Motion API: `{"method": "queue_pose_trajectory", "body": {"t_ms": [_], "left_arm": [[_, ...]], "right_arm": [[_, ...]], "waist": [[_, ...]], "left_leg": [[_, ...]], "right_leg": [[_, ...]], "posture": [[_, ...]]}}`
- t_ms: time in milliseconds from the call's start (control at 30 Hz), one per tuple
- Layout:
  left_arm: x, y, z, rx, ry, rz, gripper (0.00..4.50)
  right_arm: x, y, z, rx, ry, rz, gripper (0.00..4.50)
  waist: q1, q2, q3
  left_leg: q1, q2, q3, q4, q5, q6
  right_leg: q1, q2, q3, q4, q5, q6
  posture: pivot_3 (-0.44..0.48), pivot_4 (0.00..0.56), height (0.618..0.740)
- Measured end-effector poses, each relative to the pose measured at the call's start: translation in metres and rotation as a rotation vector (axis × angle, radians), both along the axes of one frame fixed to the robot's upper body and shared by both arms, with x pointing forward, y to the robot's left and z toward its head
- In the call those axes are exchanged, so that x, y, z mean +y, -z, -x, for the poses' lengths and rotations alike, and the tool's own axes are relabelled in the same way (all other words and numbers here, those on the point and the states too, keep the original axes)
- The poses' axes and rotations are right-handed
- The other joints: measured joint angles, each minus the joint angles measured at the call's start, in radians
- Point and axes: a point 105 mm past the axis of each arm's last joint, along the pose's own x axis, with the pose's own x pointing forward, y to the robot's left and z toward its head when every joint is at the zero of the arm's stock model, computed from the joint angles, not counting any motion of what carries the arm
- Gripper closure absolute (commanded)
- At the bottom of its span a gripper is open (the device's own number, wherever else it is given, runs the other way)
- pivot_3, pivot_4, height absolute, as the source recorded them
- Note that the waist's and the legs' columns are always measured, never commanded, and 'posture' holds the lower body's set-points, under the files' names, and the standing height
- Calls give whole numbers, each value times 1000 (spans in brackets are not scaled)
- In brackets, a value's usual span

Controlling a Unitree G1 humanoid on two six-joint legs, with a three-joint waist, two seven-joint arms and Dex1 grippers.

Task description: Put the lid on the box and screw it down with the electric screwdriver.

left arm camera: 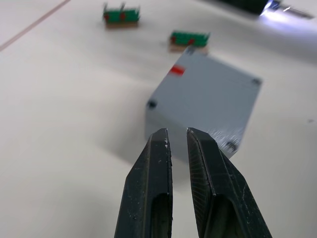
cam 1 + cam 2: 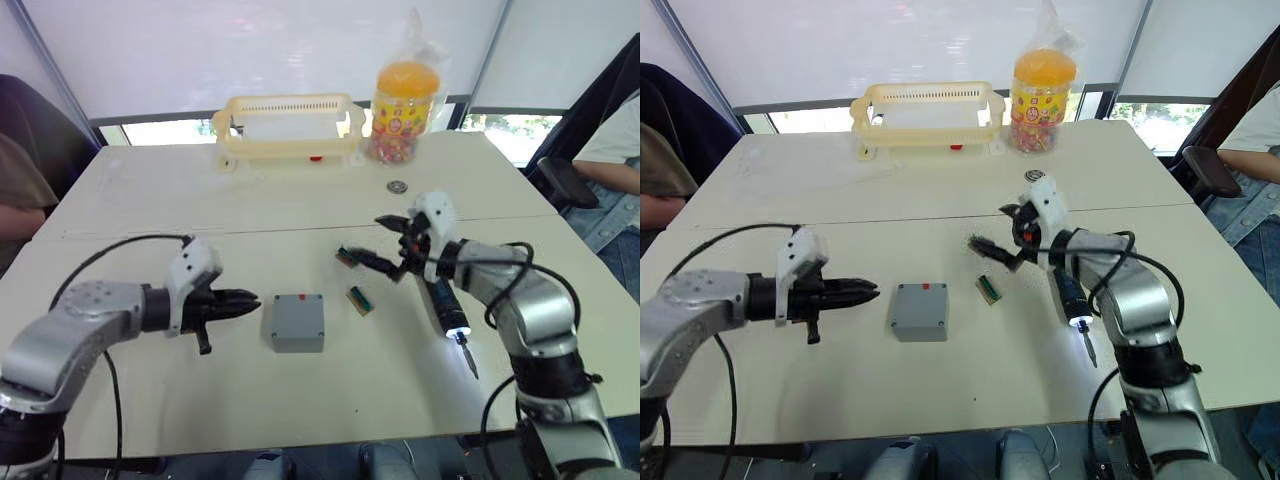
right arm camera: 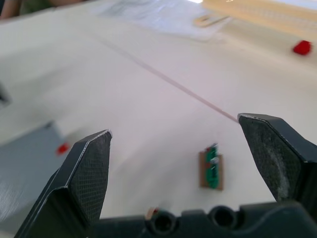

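The box [image 2: 297, 322], lid [image 1: 208, 96] on top, sits on the table [image 2: 150, 210] just ahead of the left gripper [image 2: 243, 302], whose fingers are nearly shut and empty. The right gripper [image 2: 385, 245] gapes wide, the electric screwdriver [image 2: 446, 310] beside it

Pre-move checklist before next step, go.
1. Lid seated on box: ok. The lid covers the box.
2. Screws in corner holes: cannot tell.
3. Left pincer steadying the box: not ok; shut, just short of it.
4. Right pincer free: ok; open, empty.
5. Electric screwdriver in hand: not ok; it lies on the table by the right arm, its tip light on.
6. Path to the box: not ok; a small green board lies between.
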Motion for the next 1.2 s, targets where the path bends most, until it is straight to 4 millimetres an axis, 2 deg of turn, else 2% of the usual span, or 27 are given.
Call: {"method": "queue_pose_trajectory", "body": {"t_ms": [100,233,400,600,1000,1033,1067,1133,1200], "left_arm": [[-9,-12,-4,-35,34,12,3940],[-20,-8,-11,-59,66,-28,3940],[-23,-11,-22,-94,44,-18,3940],[-23,-11,-25,-101,23,-11,3940],[-19,1,-25,-73,-12,-12,3940],[-19,1,-24,-74,-15,-12,3940],[-19,2,-24,-73,-17,-11,3940],[-20,3,-25,-72,-20,-9,3940],[-20,3,-25,-73,-23,-8,3940]], "right_arm": [[-4,19,-22,77,57,-6,49],[-4,41,-42,132,96,-5,1865],[4,53,-49,131,63,16,1865],[14,69,-53,118,38,56,1865],[22,74,-59,97,33,64,1865],[23,74,-59,95,32,64,2444],[22,74,-60,94,32,66,2733],[22,75,-60,95,33,71,3724],[22,75,-60,95,33,72,3724]], "waist": [[-2,0,0],[-4,0,0],[-7,0,0],[-7,0,0],[-7,0,0],[-7,0,0],[-7,0,0],[-7,0,0],[-7,0,0]], "left_leg": [[0,-1,1,0,0,0],[0,-1,1,0,1,-1],[0,-1,1,0,1,-1],[0,-1,1,0,1,-2],[0,-1,1,0,1,-2],[0,-1,1,0,1,-2],[0,-1,1,0,1,-2],[0,-1,1,0,1,-2],[0,-1,1,0,1,-2]], "right_leg": [[0,0,0,0,0,0],[-1,0,1,0,0,0],[-1,1,1,0,0,0],[-2,1,2,1,0,0],[-3,2,2,1,0,0],[-3,2,2,1,0,0],[-3,2,2,2,0,0],[-3,2,2,2,0,0],[-3,2,2,2,0,0]], "posture": [[0,150,740],[0,150,740],[0,150,740],[0,150,740],[0,150,740],[0,150,740],[0,150,740],[0,150,740],[0,150,740]]}}
